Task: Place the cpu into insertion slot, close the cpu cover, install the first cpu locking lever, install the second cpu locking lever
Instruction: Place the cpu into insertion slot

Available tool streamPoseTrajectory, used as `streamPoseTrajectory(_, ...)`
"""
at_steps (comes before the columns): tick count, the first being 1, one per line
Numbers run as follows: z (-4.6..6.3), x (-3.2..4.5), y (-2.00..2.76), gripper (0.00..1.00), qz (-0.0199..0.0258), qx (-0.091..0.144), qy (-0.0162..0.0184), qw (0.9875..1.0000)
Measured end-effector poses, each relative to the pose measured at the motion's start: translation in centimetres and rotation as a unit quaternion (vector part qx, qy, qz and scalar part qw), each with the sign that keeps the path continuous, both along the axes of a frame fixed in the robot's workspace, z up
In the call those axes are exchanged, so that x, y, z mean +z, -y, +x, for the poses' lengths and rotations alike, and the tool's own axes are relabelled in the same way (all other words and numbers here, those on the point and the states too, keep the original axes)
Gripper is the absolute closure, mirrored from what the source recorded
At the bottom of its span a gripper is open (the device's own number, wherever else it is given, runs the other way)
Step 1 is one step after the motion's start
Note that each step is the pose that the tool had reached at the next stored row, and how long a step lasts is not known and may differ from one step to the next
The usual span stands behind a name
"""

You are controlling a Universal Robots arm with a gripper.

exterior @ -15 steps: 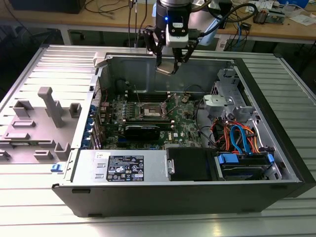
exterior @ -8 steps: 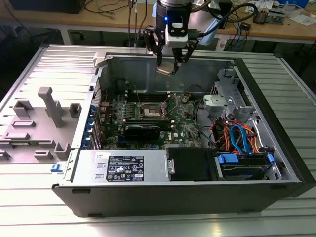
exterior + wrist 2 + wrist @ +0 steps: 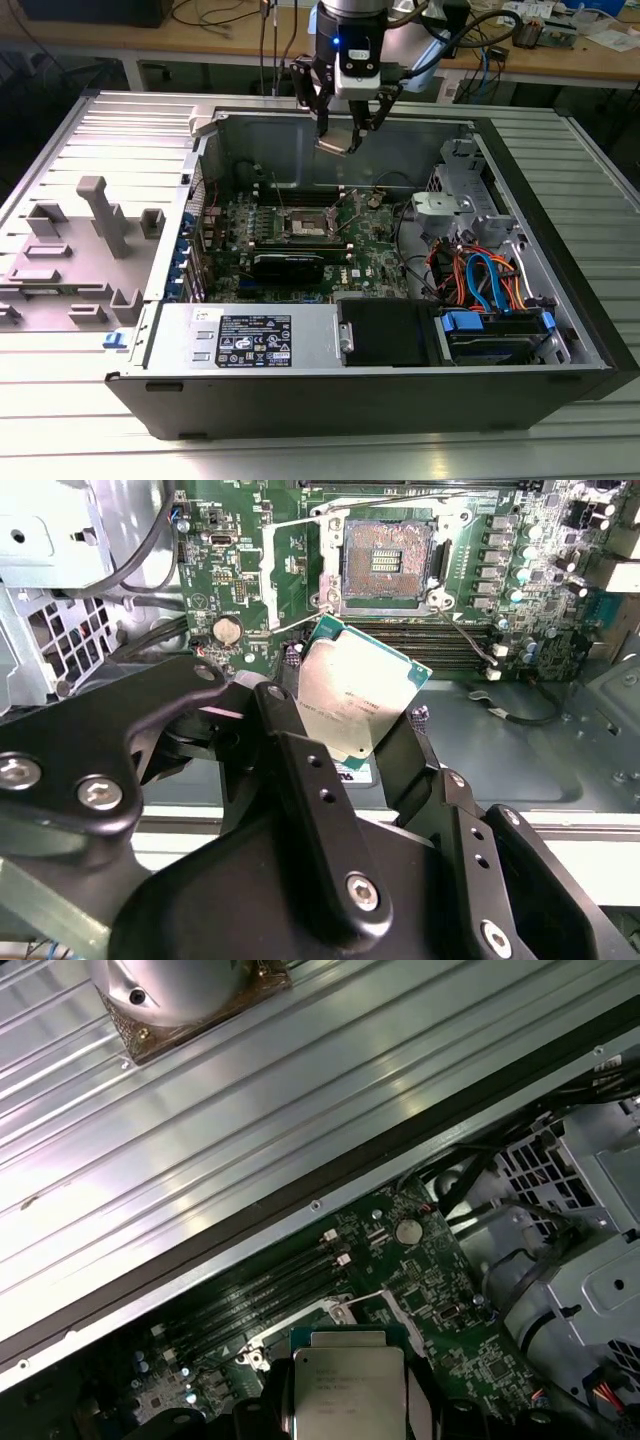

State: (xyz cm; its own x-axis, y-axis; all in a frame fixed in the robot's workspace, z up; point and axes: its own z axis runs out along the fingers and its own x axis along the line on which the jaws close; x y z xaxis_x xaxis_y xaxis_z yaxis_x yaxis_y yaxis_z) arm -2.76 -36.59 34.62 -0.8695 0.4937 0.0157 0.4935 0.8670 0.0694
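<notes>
My gripper (image 3: 338,138) hangs over the back wall of the open computer case (image 3: 560,250), shut on the cpu (image 3: 333,146). Both wrist views show the chip as a silvery square on a green carrier edge (image 3: 352,695) (image 3: 348,1385), pinched by its sides between the black fingers (image 3: 300,750). The insertion slot (image 3: 388,562) (image 3: 305,225) lies on the motherboard beneath and ahead, with its contact field bare. A thin metal frame (image 3: 268,580) beside the slot looks like the cpu cover swung open. A thin wire lever (image 3: 465,640) sticks out from the slot's corner.
A long black graphics card (image 3: 288,265) lies just in front of the slot. At the exterior view's right are a drive cage (image 3: 460,195) and a bundle of coloured cables (image 3: 480,275). A grey fixture (image 3: 100,215) stands on the ribbed table at the left.
</notes>
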Motion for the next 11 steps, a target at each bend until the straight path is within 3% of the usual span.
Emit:
streamPoseTrajectory(5, -0.01, -0.19, 0.01, 0.45, -0.0003, -0.037, -0.0001, 0.9993)
streamPoseTrajectory(11, -0.01, -0.21, 0.01, 0.45, -0.0003, -0.039, -0.0001, 0.9993)
